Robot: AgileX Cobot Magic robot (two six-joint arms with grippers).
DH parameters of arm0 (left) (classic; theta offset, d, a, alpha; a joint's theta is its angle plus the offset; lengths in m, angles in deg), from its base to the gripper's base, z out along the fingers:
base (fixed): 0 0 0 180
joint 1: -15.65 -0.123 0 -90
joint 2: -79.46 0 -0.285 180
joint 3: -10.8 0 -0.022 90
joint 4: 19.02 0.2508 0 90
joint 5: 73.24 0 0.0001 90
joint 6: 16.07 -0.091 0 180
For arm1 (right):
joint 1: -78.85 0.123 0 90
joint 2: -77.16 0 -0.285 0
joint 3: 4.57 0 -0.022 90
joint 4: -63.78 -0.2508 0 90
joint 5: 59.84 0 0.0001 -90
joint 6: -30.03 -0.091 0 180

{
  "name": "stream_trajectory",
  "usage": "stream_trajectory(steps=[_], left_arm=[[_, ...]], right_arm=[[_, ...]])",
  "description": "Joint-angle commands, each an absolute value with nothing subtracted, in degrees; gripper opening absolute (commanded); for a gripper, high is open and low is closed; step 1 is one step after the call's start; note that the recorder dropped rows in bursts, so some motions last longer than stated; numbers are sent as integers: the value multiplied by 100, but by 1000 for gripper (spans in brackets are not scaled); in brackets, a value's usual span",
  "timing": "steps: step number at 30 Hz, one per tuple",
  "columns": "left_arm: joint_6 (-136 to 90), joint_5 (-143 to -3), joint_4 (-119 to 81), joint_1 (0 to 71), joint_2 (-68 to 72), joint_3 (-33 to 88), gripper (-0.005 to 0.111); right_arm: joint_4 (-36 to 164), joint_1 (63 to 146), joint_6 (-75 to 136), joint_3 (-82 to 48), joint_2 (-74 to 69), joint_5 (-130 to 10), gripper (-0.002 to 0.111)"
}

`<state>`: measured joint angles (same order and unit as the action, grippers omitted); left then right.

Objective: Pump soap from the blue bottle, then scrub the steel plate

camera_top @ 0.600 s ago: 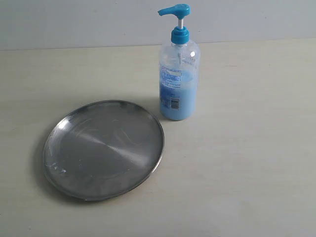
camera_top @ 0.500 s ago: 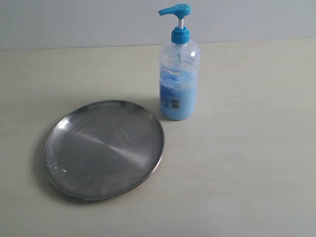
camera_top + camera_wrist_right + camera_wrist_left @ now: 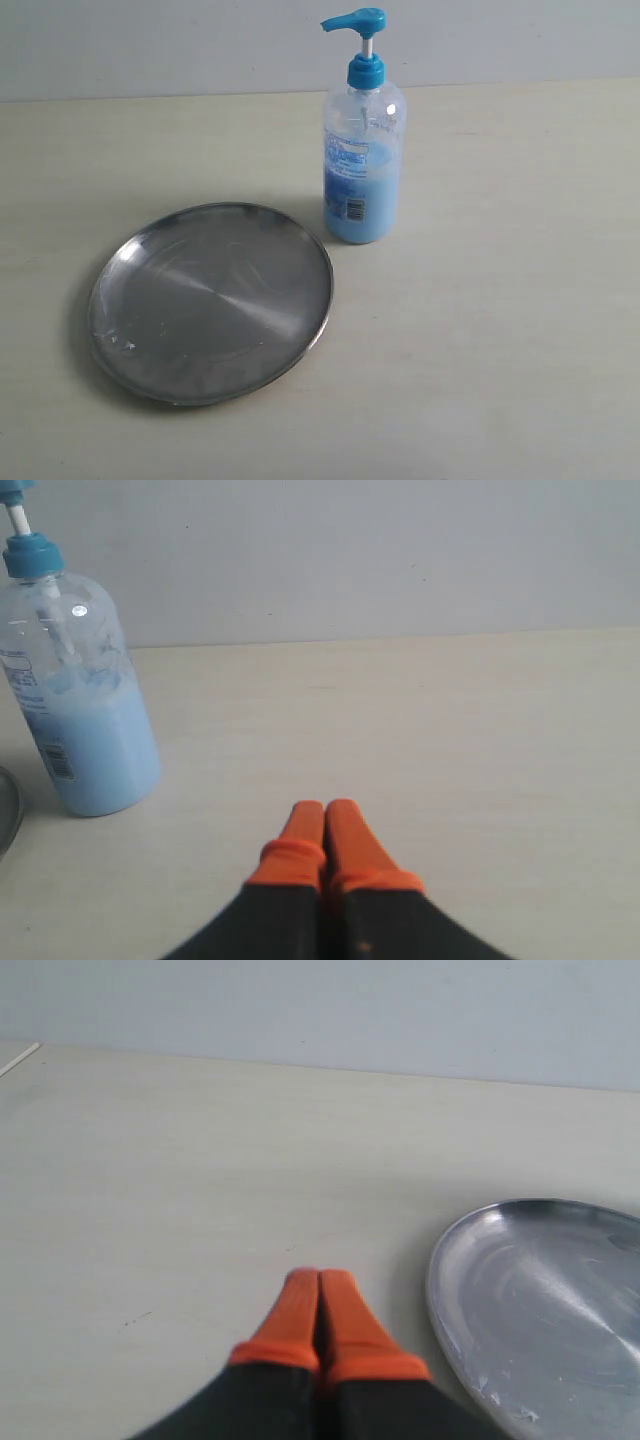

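Observation:
The blue bottle (image 3: 364, 140) stands upright on the table just behind the right rim of the steel plate (image 3: 210, 300); its pump head points left. A few small pale specks sit near the plate's left rim; I see no clear blob of soap. Neither gripper shows in the exterior view. In the left wrist view my left gripper (image 3: 319, 1278) is shut and empty, its orange fingertips (image 3: 297, 1310) together over bare table beside the steel plate (image 3: 540, 1300). In the right wrist view my right gripper (image 3: 325, 807) is shut and empty, apart from the blue bottle (image 3: 80, 700).
The pale table (image 3: 500, 350) ends at a grey wall (image 3: 150, 45) behind the bottle. A thin pale line marks the table's edge (image 3: 20, 1057) in the left wrist view.

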<state>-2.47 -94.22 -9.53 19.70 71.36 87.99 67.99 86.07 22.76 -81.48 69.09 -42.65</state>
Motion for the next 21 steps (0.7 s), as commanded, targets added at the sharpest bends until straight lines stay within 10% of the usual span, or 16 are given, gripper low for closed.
stream_trajectory(steps=[1, 21], left_arm=[[-245, -9375, -933, 1955, 7167, 8802, 1], [-245, -9375, -933, 1955, 7167, 8802, 1]], right_arm=[[6825, 8622, 2277, -8179, 6937, -4351, 0], [6825, 8622, 2277, -6508, 5939, -4280, 0]])
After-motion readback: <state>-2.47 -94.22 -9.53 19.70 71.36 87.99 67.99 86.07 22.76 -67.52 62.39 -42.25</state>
